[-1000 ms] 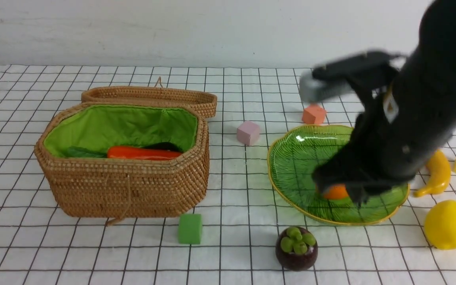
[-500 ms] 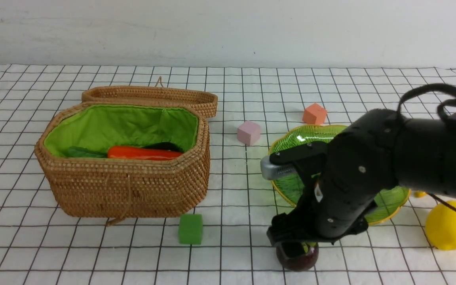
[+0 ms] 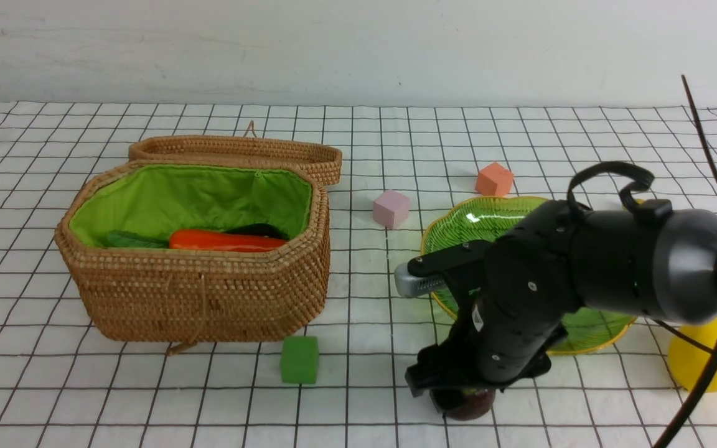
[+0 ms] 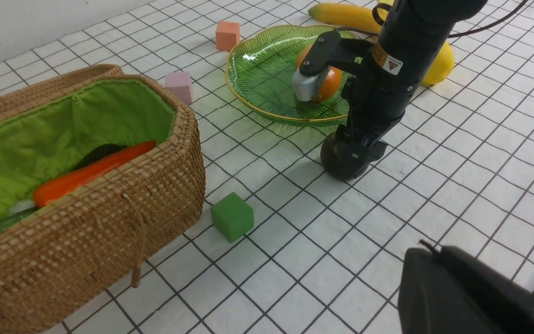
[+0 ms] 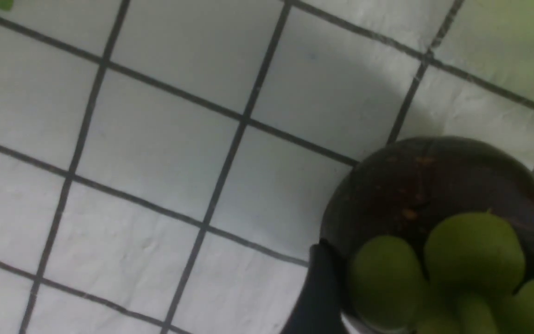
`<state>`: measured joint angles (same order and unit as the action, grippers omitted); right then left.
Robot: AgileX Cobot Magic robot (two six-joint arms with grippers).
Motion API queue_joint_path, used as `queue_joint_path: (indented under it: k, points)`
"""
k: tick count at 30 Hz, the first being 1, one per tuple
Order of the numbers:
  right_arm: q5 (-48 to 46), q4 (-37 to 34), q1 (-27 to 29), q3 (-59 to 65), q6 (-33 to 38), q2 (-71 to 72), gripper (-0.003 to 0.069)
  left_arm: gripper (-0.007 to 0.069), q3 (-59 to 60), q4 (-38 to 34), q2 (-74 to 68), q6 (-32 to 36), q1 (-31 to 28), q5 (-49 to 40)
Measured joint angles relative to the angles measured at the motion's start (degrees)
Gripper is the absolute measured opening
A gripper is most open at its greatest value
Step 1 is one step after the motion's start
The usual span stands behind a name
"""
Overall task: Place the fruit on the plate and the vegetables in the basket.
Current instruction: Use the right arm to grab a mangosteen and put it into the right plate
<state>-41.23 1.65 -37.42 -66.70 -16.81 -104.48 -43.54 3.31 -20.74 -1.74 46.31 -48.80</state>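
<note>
The dark purple mangosteen [image 3: 472, 404] with its green cap [image 5: 471, 250] sits on the cloth in front of the green plate [image 3: 477, 230]. My right gripper [image 3: 458, 391] is lowered over it, closed on it, with one finger [image 5: 318, 292] beside the fruit's side. The mango [image 4: 329, 83] lies on the plate. The lemon [image 3: 707, 364] and banana [image 4: 341, 13] lie on the cloth to the right. The wicker basket [image 3: 196, 292] holds the carrot [image 3: 224, 241], the dark eggplant [image 3: 260, 229] and something green. My left gripper [image 4: 434, 264] shows only as a dark mass.
A green foam cube [image 3: 299, 359] lies in front of the basket. A pink cube [image 3: 390, 208] and an orange cube [image 3: 493, 179] lie behind the plate. The basket lid [image 3: 240, 152] hangs open at the back. A cable [image 3: 713, 205] trails from the right arm.
My right arm left the mango on the plate, swung forward and left, and dropped onto the mangosteen. It now sits a little lower than half a second ago.
</note>
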Motion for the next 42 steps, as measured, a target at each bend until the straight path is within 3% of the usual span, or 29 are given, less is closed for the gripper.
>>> queue_joint_path:
  k: [10,18,23,28,33,35,38,42]
  points:
    - [-1.15,-0.74,0.00,0.03,0.93,1.15,0.0562,0.0013,0.00,0.00,0.00,0.00,0.00,0.00]
    - [-2.82,0.67,0.57,-2.09,-0.24,10.60,0.0562,0.0018,0.00,0.00,0.00,0.00,0.00,0.37]
    - [5.53,8.19,6.59,-4.54,-2.99,10.67,0.0562,0.0022,0.00,0.00,0.00,0.00,0.00,2.37]
    - [15.70,10.34,12.87,-4.54,-3.85,5.23,0.0562,0.0029,0.00,-0.37,0.00,0.00,0.00,8.07]
    - [21.08,10.69,13.84,-4.54,-4.02,2.40,0.0563,0.0050,0.00,-1.40,0.00,0.00,0.00,11.78]
    - [22.48,11.91,13.84,-4.54,-4.06,1.80,0.0616,0.0073,0.00,-1.96,0.00,0.00,0.00,12.45]
    - [22.49,13.32,13.84,-4.54,-4.06,1.80,0.0671,0.0104,0.00,-2.16,0.00,0.00,0.00,12.52]
    - [19.63,13.80,13.84,-4.54,-4.12,2.15,0.0666,0.0148,0.00,-2.41,0.00,0.00,0.00,12.68]
